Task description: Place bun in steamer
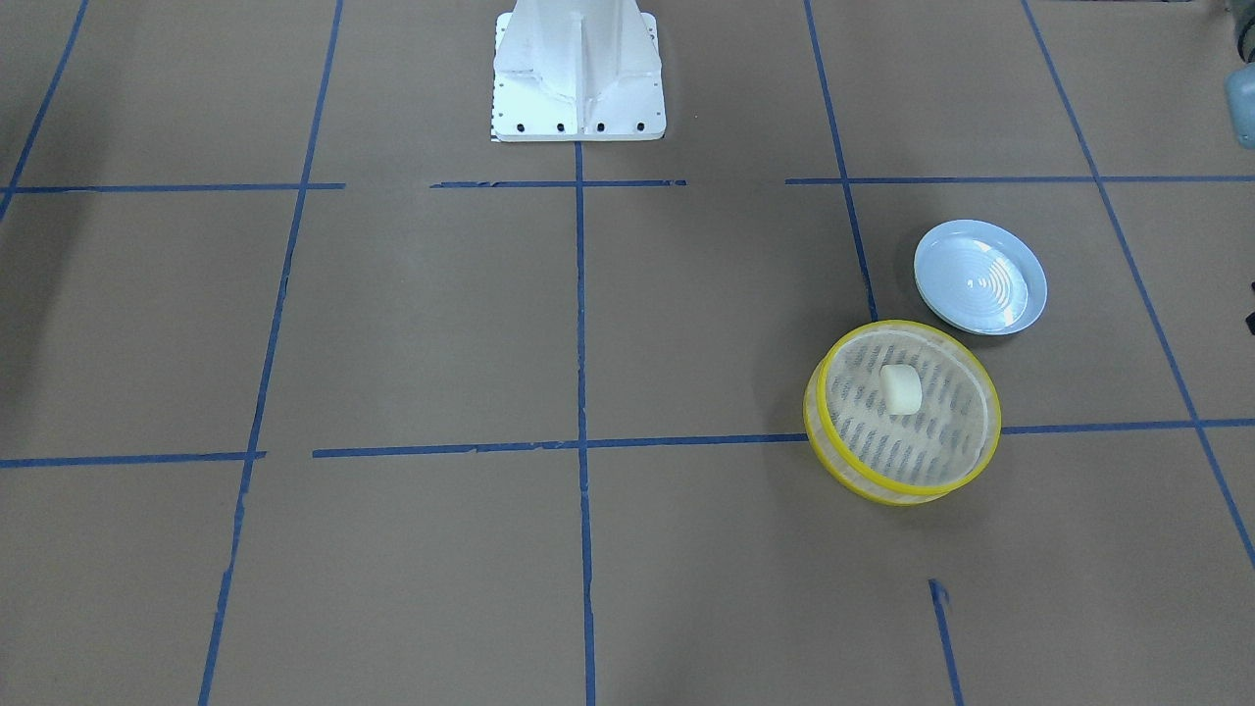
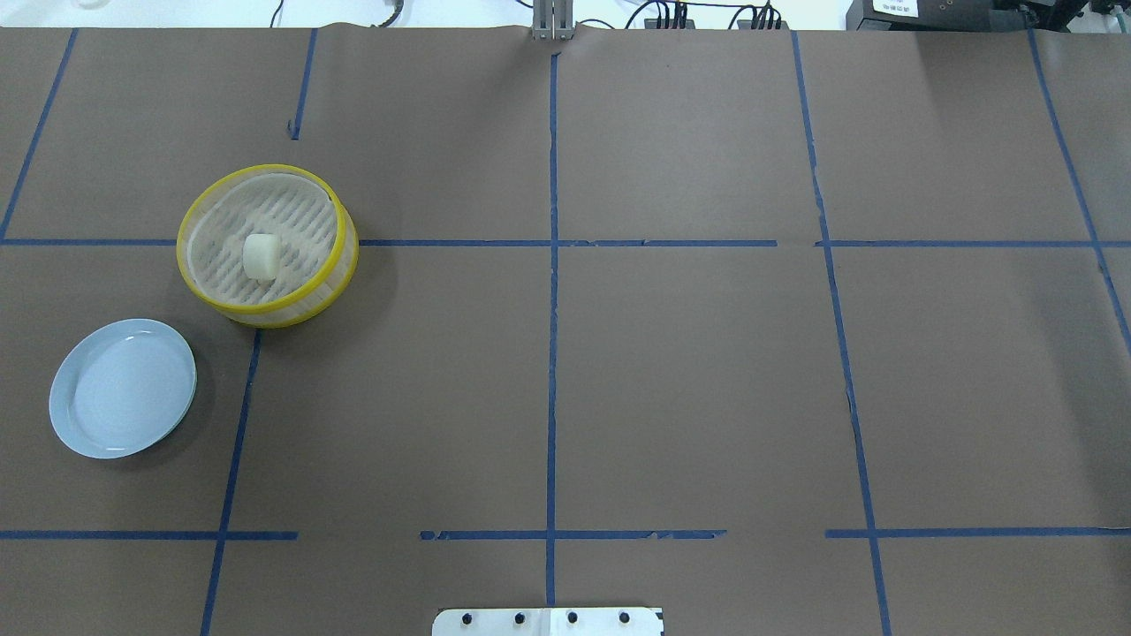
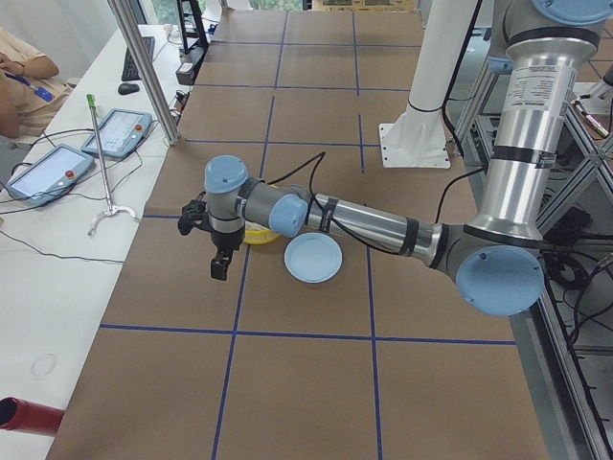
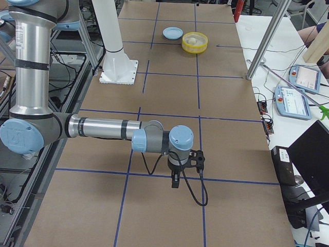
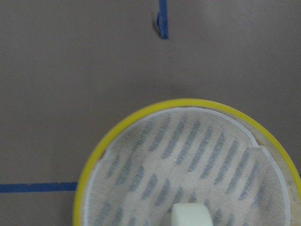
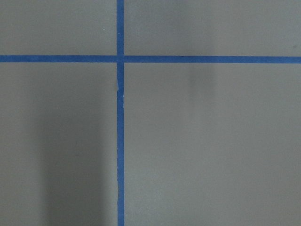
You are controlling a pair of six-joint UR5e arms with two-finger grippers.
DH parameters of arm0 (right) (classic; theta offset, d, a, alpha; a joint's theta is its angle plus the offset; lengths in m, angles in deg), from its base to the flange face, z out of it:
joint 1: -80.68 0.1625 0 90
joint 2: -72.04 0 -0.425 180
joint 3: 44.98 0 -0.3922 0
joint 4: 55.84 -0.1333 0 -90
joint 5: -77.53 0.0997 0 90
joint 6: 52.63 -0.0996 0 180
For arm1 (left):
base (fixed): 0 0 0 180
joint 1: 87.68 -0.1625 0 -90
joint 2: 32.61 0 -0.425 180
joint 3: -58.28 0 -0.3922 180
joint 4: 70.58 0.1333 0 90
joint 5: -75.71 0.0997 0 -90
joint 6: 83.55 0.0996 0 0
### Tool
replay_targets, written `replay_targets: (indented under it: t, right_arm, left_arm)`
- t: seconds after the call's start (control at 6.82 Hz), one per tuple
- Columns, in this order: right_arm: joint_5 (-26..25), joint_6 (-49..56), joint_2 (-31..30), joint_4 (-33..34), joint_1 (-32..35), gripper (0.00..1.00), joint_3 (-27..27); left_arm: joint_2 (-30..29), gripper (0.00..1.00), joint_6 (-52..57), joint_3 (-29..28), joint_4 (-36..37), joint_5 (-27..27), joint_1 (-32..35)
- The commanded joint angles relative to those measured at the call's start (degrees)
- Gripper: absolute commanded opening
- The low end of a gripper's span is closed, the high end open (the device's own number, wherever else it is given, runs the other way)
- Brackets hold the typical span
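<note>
The bun point(image 1: 900, 388) is a small cream-white lump lying inside the steamer point(image 1: 887, 325), a round basket with yellow rims. Both show in the overhead view, bun point(image 2: 261, 256) and steamer point(image 2: 256, 168), and in the left wrist view, bun point(image 5: 190, 217) at the bottom edge and steamer point(image 5: 188, 101). My left gripper point(image 3: 222, 264) shows only in the exterior left view, raised near the steamer point(image 3: 257, 235); it is open. My right gripper point(image 4: 176, 180) shows only in the exterior right view, far from the steamer point(image 4: 195, 47); it is open.
An empty pale blue plate point(image 1: 980, 277) sits beside the steamer, also in the overhead view point(image 2: 122, 389). The white robot base point(image 1: 578, 69) stands at the table's middle edge. Blue tape lines cross the brown table.
</note>
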Motion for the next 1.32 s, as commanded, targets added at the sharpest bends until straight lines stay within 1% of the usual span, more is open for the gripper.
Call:
replay_targets:
  t: [0.0, 0.15, 0.29, 0.44, 0.59, 0.73, 0.88, 1.17]
  right_arm:
    - [0.0, 0.0, 0.0, 0.0, 0.0, 1.00, 0.0]
    - [0.0, 0.0, 0.0, 0.0, 0.0, 1.00, 0.0]
    - [0.0, 0.0, 0.0, 0.0, 0.0, 1.00, 0.0]
    - [0.0, 0.0, 0.0, 0.0, 0.0, 1.00, 0.0]
    - [0.0, 0.0, 0.0, 0.0, 0.0, 1.00, 0.0]
    - [0.0, 0.0, 0.0, 0.0, 0.0, 1.00, 0.0]
    - [0.0, 0.0, 0.0, 0.0, 0.0, 1.00, 0.0]
    - [0.0, 0.0, 0.0, 0.0, 0.0, 1.00, 0.0]
  left_arm:
    - [1.8, 1.00, 8.8, -5.0, 0.7, -0.5, 6.0]
    - [1.9, 1.00, 8.9, -5.1, 1.5, -0.6, 6.0]
    - [2.3, 1.00, 8.9, -3.5, 4.6, -1.3, 6.1]
    - [5.7, 1.00, 8.9, -0.1, 7.1, -5.5, 6.0]
    - [7.0, 1.00, 8.9, 0.0, 6.7, -11.7, 6.1]
    - [7.8, 1.00, 8.9, 0.4, 6.7, -13.7, 6.1]
    - [7.6, 1.00, 8.4, -1.1, 6.9, -13.3, 5.8]
    - [9.0, 1.00, 8.7, -1.8, 7.1, -10.2, 5.9]
